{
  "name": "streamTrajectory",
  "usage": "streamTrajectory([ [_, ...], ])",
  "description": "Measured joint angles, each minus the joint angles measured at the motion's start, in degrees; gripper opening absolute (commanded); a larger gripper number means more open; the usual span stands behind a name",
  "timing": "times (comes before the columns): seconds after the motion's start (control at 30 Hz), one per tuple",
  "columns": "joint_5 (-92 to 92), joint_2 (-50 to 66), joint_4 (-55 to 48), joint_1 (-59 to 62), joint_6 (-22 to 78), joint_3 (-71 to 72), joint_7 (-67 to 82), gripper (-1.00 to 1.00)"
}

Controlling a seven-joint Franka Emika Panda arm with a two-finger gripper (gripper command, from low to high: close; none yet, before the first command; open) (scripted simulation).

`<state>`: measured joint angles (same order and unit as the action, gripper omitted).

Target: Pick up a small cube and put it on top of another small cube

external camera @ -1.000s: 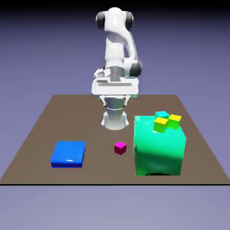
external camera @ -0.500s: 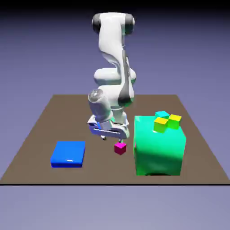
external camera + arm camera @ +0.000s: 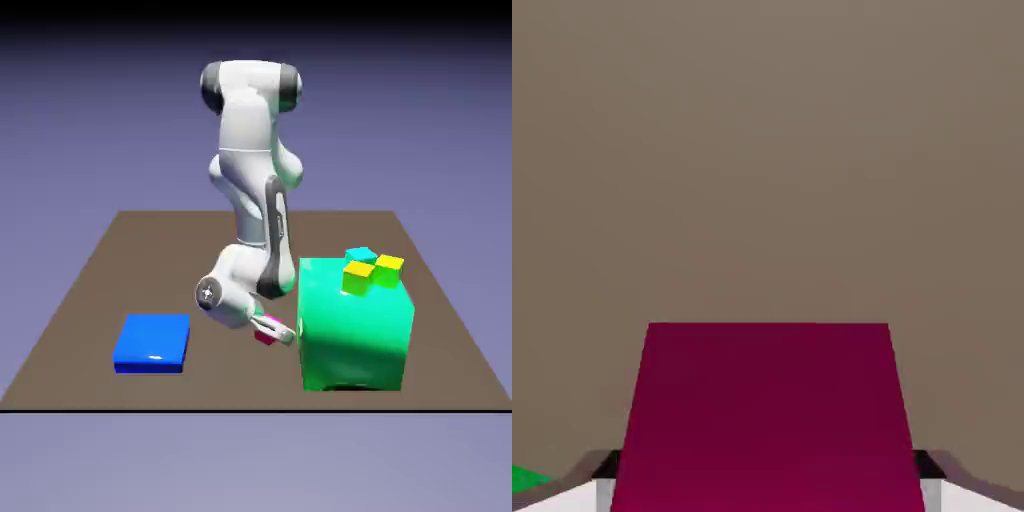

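Observation:
The small magenta-pink cube point(image 3: 264, 336) lies on the brown table point(image 3: 120, 260), just left of the big green block point(image 3: 356, 325). My gripper point(image 3: 271, 330) is down at table level, tilted, and shut on the cube, which the hand mostly hides in the exterior view. In the hand view the cube point(image 3: 767, 415) fills the lower middle between my two grey fingertips point(image 3: 604, 490), with bare table beyond it.
On top of the green block sit two small yellow cubes point(image 3: 358, 277) and a cyan one point(image 3: 361, 255). A flat blue block point(image 3: 152, 343) lies at the exterior view's left. A sliver of green point(image 3: 527, 478) shows at the hand view's lower left.
The arm dropped from above the table down to the magenta cube and tilted over. The fingers, open earlier, have shut on the cube.

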<state>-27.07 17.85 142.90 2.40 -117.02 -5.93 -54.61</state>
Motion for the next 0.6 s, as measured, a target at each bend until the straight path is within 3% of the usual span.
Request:
streamTrajectory([
  [0.27, 4.16, -7.38, -14.09, 9.8, 6.51, 13.17, 0.34, -1.0],
  [0.5, -2.29, -13.89, -25.81, 15.32, 15.82, 26.72, -16.47, -1.0],
  [0.6, -5.33, -15.33, -25.95, 15.42, 18.62, 28.43, -23.96, -1.0],
])
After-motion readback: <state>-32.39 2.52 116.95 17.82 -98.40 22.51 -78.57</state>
